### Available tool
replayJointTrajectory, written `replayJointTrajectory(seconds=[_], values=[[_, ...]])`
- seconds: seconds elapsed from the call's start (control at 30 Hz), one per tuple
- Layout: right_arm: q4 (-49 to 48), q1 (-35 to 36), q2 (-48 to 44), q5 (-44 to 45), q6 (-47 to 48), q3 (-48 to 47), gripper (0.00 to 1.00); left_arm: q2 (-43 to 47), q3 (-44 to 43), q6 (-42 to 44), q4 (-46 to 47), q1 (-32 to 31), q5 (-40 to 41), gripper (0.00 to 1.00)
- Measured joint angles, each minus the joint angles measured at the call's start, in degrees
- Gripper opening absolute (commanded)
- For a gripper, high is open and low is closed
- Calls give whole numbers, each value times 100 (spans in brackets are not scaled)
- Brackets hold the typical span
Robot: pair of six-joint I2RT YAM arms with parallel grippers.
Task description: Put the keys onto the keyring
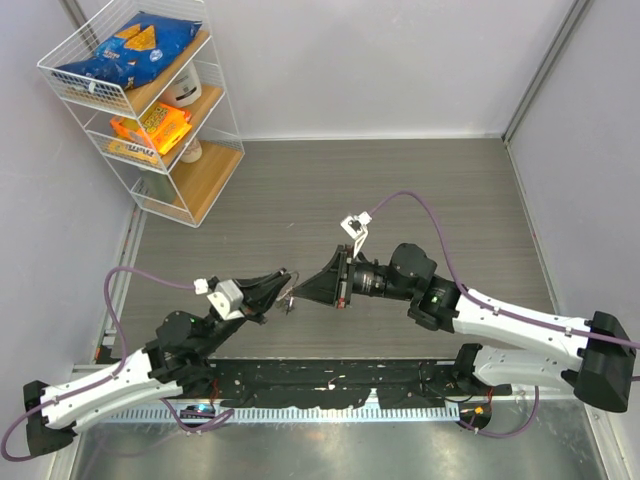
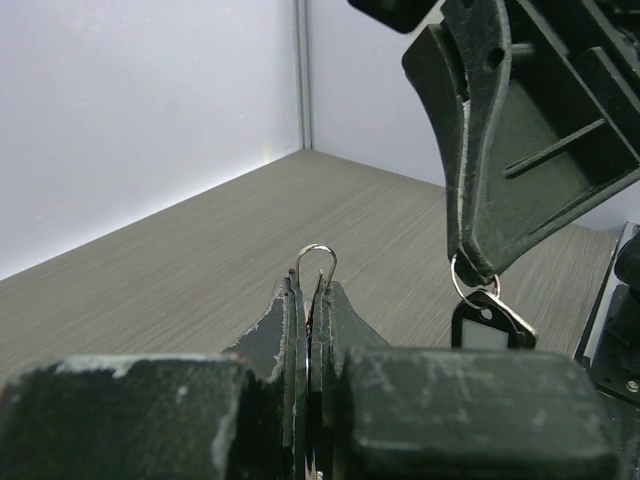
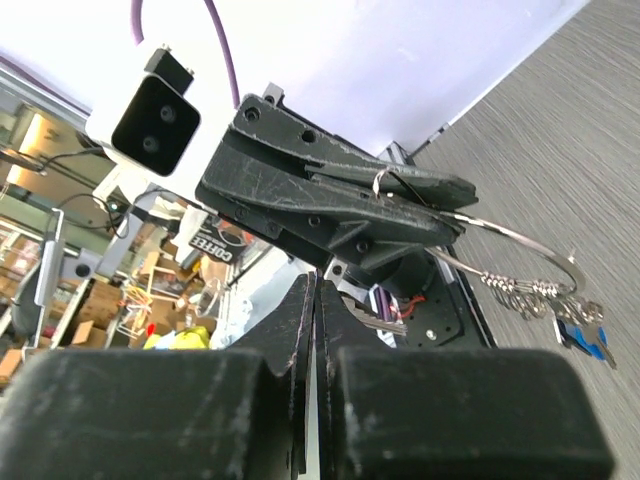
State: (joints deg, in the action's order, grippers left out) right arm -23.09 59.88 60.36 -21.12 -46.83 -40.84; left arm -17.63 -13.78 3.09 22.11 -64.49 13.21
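1. The keyring (image 3: 520, 237) was a thin silver wire loop. It was up in the air between the two arm tips, above the table (image 1: 400, 180) rather than lying on it.
2. A bunch of small silvery keys (image 3: 515, 290) hung on the low side of the loop, packed tight. A blue tag (image 3: 588, 340) dangled at the end of the bunch.
3. The left gripper (image 2: 309, 292) had its fingers squeezed together on the keyring. From its own camera we only got a little arc of wire poking up past the fingertips.
4. The right gripper (image 2: 477, 264) was pinched closed too, with its tip just beside the left one. A small ring (image 2: 458, 292) came out right at that tip, clamped there as far as we could see, and a dark tag (image 2: 487, 330) hung under it.
5. Now the annoying part. From the left wrist, the rest of the keyring was hidden behind that gripper's own fingers, and its body cut off the bottom of the dark tag.
6. From the right wrist we caught a silvery bit (image 3: 375, 318) just past the closed fingertips, but we couldn't tell if it was a key.
7. We couldn't count the keys either, since they were too small and overlapped. From the top view the whole bunch was a tiny speck between the tips.
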Motion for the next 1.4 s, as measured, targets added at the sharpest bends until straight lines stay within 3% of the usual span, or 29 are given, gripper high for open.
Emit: replayJointTrajectory(seconds=[0.67,1.4], values=[[-1318,0,308,219,-946,284,6,413,120,-15,175,0,-197,0],[-2020,0,638,378,-1554,461,6,581,249,-15,393,0,-402,0]])
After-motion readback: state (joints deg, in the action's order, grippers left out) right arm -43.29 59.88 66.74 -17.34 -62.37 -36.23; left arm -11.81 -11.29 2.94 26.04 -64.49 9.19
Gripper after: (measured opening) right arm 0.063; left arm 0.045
